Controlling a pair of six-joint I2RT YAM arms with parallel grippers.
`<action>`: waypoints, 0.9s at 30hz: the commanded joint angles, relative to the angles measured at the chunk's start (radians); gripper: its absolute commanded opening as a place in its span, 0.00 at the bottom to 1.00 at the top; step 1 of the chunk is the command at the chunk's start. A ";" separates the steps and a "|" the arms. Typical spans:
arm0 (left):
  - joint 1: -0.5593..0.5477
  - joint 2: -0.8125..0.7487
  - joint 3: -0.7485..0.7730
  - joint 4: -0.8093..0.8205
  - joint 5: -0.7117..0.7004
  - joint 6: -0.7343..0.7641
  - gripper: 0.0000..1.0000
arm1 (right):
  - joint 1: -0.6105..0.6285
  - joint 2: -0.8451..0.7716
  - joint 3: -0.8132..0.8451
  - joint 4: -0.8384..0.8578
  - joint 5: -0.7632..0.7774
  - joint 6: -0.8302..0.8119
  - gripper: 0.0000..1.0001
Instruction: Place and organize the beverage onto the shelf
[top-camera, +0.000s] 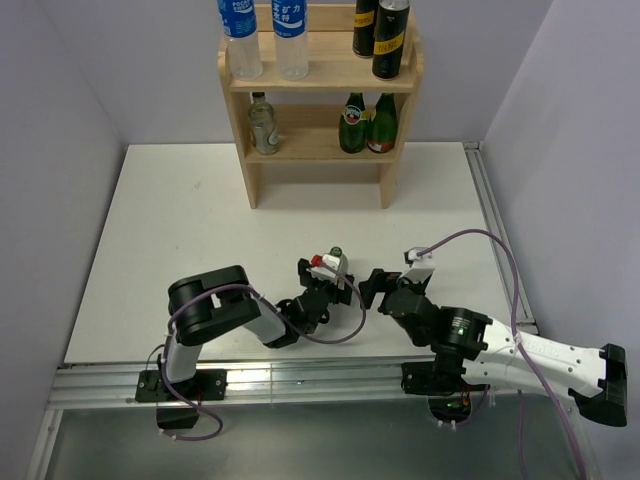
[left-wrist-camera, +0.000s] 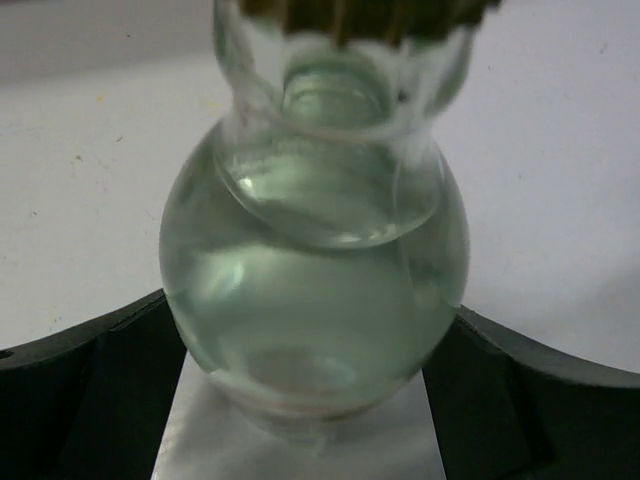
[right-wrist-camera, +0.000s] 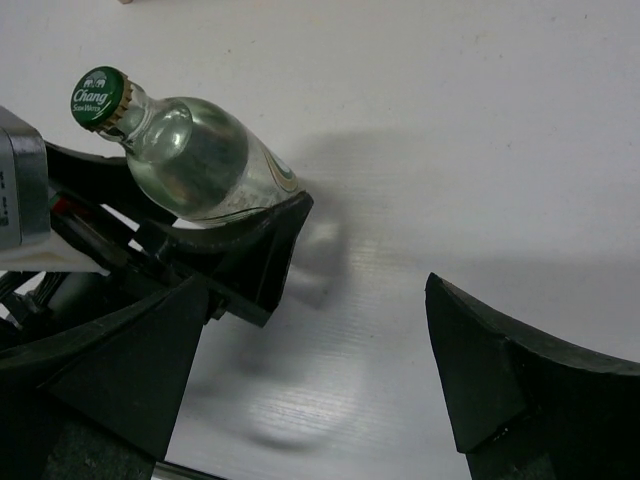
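While tight around green-capped bottle, left gripper just beside spread right gripper.

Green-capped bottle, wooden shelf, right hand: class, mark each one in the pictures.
green-capped bottle (right-wrist-camera: 205, 160): right wrist view, clear glass body.
wooden shelf (top-camera: 330, 80): top external view, top board's front rail.
right hand (right-wrist-camera: 318, 288): right wrist view, midway between its fingertips.

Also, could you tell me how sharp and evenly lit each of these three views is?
Left wrist: the green-capped bottle fills the frame, too close and soft throughout. Right wrist: sharp, its cap lettering legible, with a blurry shadow on the table. Top external: even light, one bright glare strip on the metal rail.
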 joint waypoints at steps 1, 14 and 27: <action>0.012 0.024 0.050 0.111 -0.036 0.046 0.93 | 0.006 0.014 0.013 0.032 0.015 -0.003 0.97; 0.049 -0.072 0.103 -0.059 -0.116 0.046 0.00 | 0.006 -0.003 0.008 0.032 0.018 -0.001 0.96; 0.274 -0.344 0.569 -0.751 0.000 0.102 0.00 | 0.008 -0.041 -0.004 0.038 0.018 -0.004 0.96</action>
